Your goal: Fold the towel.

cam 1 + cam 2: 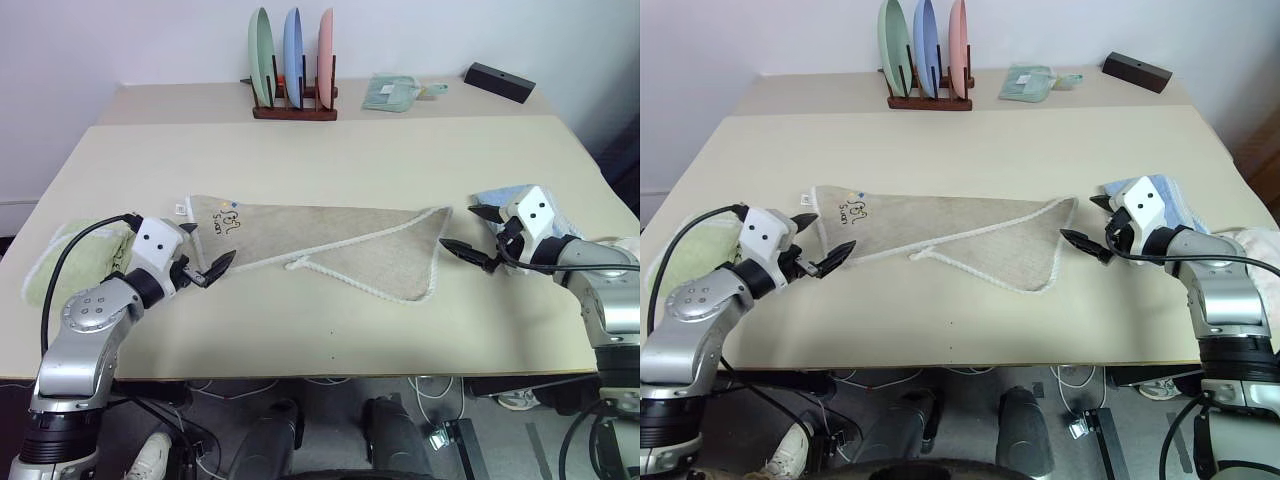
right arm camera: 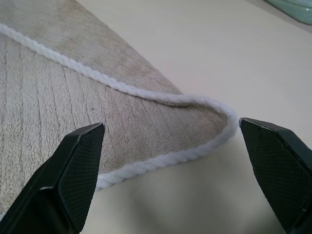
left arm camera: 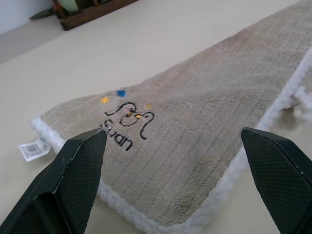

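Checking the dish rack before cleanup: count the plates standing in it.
3, upright side by side in the wooden rack at the table's far edge: green plate on the robot's left, blue plate in the middle, pink plate on the right.

A pale cream rectangular table [image 1: 330,150] carries a beige terry towel with white corded edging [image 1: 330,245], lying flat at its middle with one corner folded over. A light green folded towel [image 1: 85,255] lies at the near left edge, a light blue folded towel [image 1: 1170,200] at the right.

At the far side, a dark wooden rack of upright green, blue and pink plates [image 1: 293,75] stands left of a pale green plastic dustpan [image 1: 392,92] and a black rectangular block [image 1: 499,81].
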